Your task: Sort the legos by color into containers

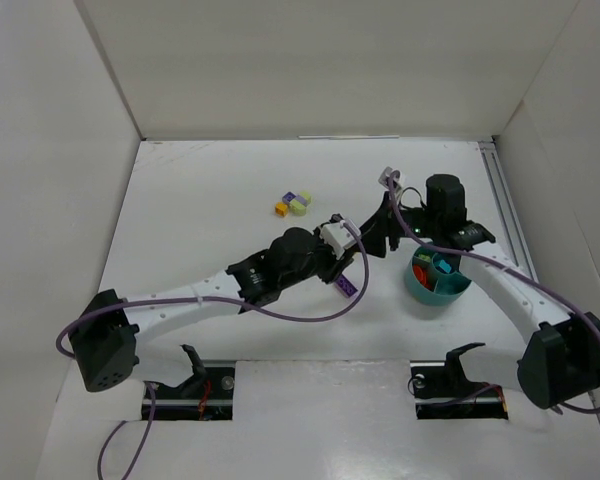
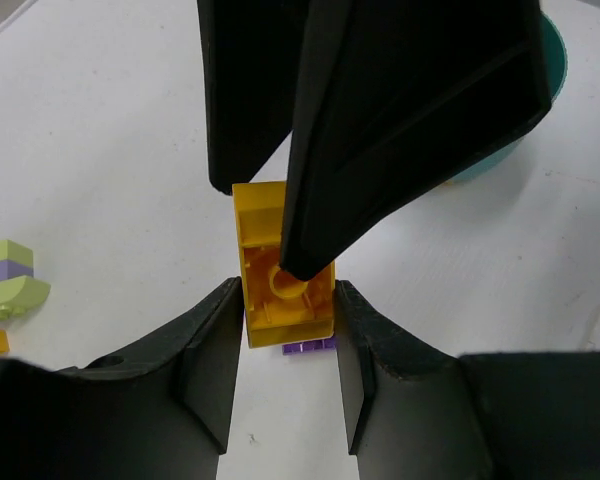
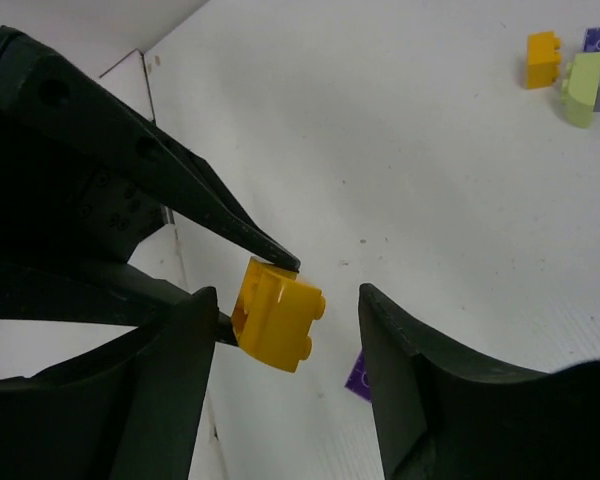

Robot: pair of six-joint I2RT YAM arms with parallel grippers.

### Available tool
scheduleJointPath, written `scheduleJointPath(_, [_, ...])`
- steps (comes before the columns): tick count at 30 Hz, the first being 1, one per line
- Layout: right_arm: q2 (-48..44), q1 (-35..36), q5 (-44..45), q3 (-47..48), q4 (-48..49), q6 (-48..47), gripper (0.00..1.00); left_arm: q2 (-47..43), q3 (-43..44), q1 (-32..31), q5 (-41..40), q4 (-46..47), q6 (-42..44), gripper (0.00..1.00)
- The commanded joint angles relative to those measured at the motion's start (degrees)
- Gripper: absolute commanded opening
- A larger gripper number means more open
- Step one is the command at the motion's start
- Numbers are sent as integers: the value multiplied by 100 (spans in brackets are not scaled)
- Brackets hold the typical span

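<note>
A yellow brick (image 2: 280, 290) hangs above the table, and my left gripper (image 2: 290, 300) is shut on its two sides. My right gripper (image 3: 285, 300) is open around the same brick (image 3: 278, 312). One of its fingers is close beside the brick and the other stands clear of it. In the left wrist view a right fingertip (image 2: 305, 262) touches the brick's hollow underside. In the top view the two grippers meet nose to nose, left (image 1: 365, 240) and right (image 1: 382, 228), just left of the teal bowl (image 1: 425, 292). A small purple piece (image 1: 346, 285) lies flat on the table below them.
A cluster of loose legos lies at the back centre: orange (image 1: 281, 209), purple (image 1: 290, 198) and pale green (image 1: 300, 205). The bowl holds red and teal pieces (image 1: 435, 265). White walls enclose the table on three sides.
</note>
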Motion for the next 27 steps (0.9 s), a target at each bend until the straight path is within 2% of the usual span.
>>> scheduleJointPath(1, [77, 107, -141, 207, 362, 182, 63, -157, 226, -159, -319, 485, 97, 6])
scheduleJointPath(3, [78, 107, -80, 207, 362, 252, 63, -210, 225, -159, -407, 538, 97, 6])
scheduleJointPath(4, [78, 159, -1, 207, 362, 252, 60, -271, 173, -159, -407, 538, 97, 5])
scheduleJointPath(5, [78, 160, 0, 207, 362, 252, 55, -272, 172, -212, -407, 599, 158, 5])
scheduleJointPath(6, [78, 221, 52, 207, 362, 252, 45, -272, 112, -212, -407, 599, 158, 5])
scheduleJointPath(9, [78, 283, 106, 268, 362, 252, 36, -333, 59, -212, -538, 670, 158, 5])
scheduleJointPath(11, [78, 283, 175, 329, 362, 252, 26, -395, 6, -212, -601, 810, 106, 7])
scheduleJointPath(13, [25, 283, 228, 330, 414, 200, 14, -447, -47, -212, -723, 871, 53, 23])
scheduleJointPath(14, [-36, 283, 307, 330, 414, 130, 9, -447, -47, -212, -724, 872, 53, 35])
scheduleJointPath(15, [-123, 283, 360, 330, 414, 69, 9, -447, -47, -212, -793, 872, 1, 46])
scheduleJointPath(17, [-194, 283, 431, 330, 414, 16, 9, -500, -47, -212, -846, 872, -53, 60])
scheduleJointPath(18, [-195, 213, 431, 330, 414, 15, 9, -500, -47, -212, -847, 872, -53, 71])
scheduleJointPath(19, [-256, 160, 483, 330, 414, -37, 9, -500, -47, -212, -847, 872, -140, 85])
scheduleJointPath(21, [-326, -32, 483, 278, 414, -38, 8, -552, -47, -212, -995, 872, -263, 100])
scheduleJointPath(27, [-642, -665, 431, -118, 362, -230, 8, -913, -241, -212, -1514, 591, -834, 100])
